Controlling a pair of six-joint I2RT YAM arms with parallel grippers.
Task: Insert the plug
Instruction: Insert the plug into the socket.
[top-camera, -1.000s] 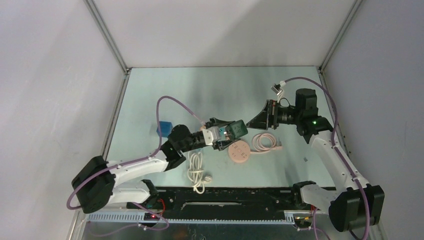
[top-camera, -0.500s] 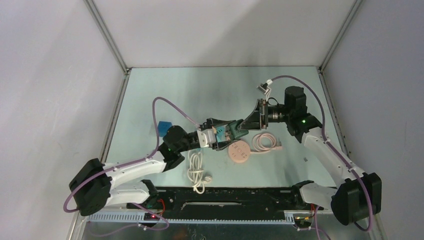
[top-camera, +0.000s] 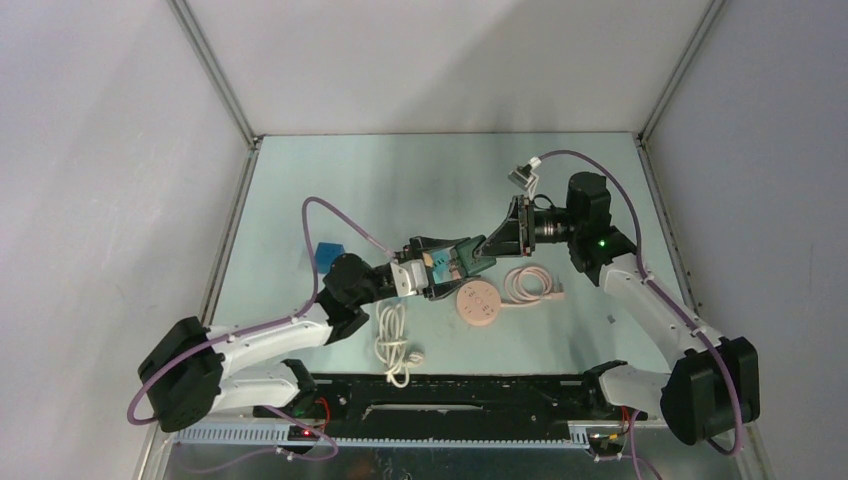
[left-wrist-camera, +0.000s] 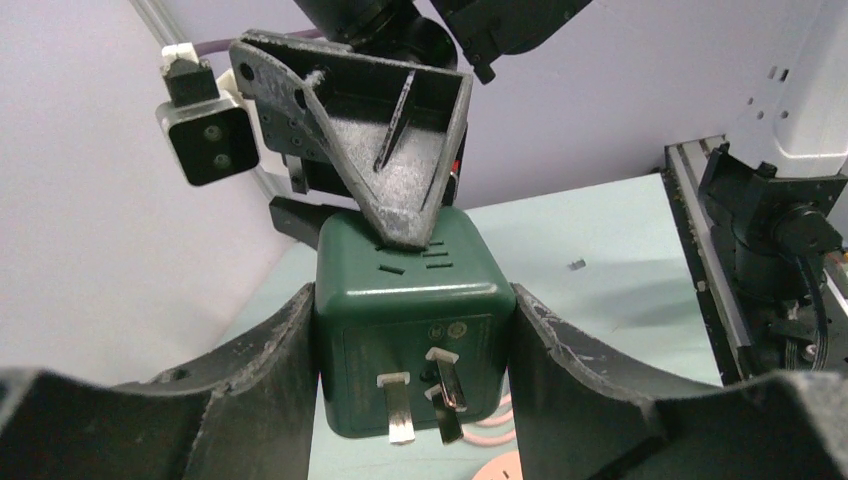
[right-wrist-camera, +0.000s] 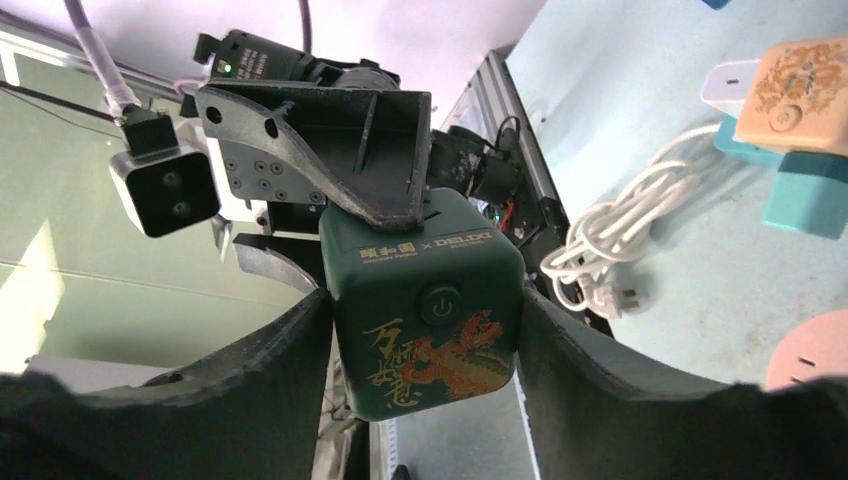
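Green power cube (left-wrist-camera: 405, 285) is in the air above the table (top-camera: 400, 180), near mid-table, and both arms are on it. Left gripper (left-wrist-camera: 412, 320) jaws are roughly half open and clamped on two opposite sides of the cube, with the metal prongs (left-wrist-camera: 400, 405) facing the left wrist camera. Right gripper (right-wrist-camera: 425, 300) jaws are partly open and its fingers sit flush against the other pair of faces, so both look to be gripping. The power-button face with the dragon print faces the right wrist camera.

Main risk, in my judgement, is the double grip. If either arm pulls or twists before the other lets go, the cube could skew in the jaws or pop out and drop onto the pink disc (top-camera: 478, 302) and pink cable (top-camera: 528, 283) below. If the left lets go while the right grip is only light, the cube could rotate and leave the prongs misaligned for insertion.

White cable (top-camera: 395, 345) with its plug lies on the table just beside the left forearm, untouched. An arm swinging low could snag it or drag it. I can't tell which socket is the target. Bent prongs are likely if the cube is pushed in at an angle.
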